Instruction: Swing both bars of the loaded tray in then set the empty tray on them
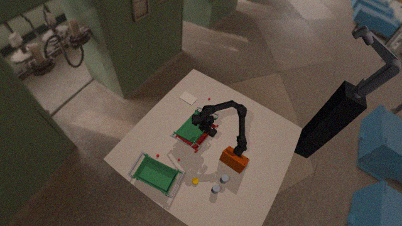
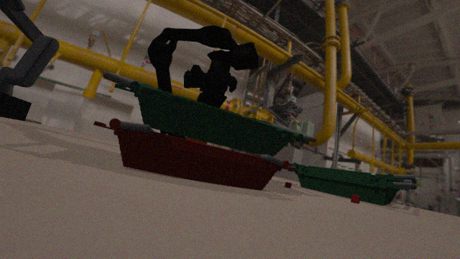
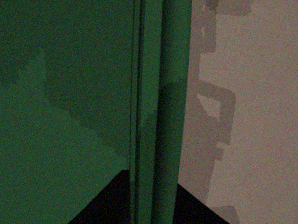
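Exterior view: the claw [image 1: 205,127] [image 2: 211,103] [image 3: 141,180] was clenched on one long side of a green tray [image 1: 188,130] [image 2: 208,120] [image 3: 60,100], pointing down at its rim. That tray hung over a red tray [image 1: 202,139] [image 2: 194,162], tipped a little against it, its low end toward the picture's right. Contact between the two: could not tell. Grey bars [image 2: 136,126] showed near both ends of the red tray's top, under the claw's load. Contents of the red tray: hidden.

Top view: a second green tray [image 1: 157,176] [image 2: 345,180] stood on the desk [image 1: 267,132] [image 2: 144,216], well apart from the claw, no load seen inside, bars out past its ends. Between it and the claw lay two small red blocks [image 1: 179,159] [image 2: 288,185]; a third lay beyond the claw, near a pale card [image 1: 188,98]. Also well apart from the claw: a yellow disc [image 1: 195,181] and two grey cylinders [image 1: 224,179].
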Robot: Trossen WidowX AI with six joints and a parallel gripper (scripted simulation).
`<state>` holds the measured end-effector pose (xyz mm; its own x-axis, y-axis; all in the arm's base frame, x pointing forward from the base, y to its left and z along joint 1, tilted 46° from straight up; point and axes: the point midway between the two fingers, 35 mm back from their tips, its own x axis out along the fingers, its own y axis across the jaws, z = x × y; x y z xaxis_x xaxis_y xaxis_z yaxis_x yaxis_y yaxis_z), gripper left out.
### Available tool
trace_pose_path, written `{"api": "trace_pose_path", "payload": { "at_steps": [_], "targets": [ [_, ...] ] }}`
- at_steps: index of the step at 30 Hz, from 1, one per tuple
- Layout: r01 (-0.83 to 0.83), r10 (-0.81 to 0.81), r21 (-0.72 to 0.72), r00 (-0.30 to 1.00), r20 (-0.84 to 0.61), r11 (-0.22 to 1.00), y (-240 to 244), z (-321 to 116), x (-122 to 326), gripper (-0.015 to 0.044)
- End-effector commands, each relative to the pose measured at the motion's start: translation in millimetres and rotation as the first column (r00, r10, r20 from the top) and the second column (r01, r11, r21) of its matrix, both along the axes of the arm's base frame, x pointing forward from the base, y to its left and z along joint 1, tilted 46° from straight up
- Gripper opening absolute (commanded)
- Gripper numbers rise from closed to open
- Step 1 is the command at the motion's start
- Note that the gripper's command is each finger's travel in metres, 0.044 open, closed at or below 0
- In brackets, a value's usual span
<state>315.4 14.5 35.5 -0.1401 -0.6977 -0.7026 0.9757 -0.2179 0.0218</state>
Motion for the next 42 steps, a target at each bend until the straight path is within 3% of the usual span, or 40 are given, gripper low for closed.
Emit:
{"api": "trace_pose_path", "payload": {
  "at_steps": [1,42],
  "targets": [
    [0.01,-0.01,0.003,1.0,-0.012,1.0,-6.6,-2.5,-6.3,0.0],
    [0.01,-0.01,0.002,1.0,-0.013,1.0,-22.5,-13.8,-18.3,0.0]
  ]
}}
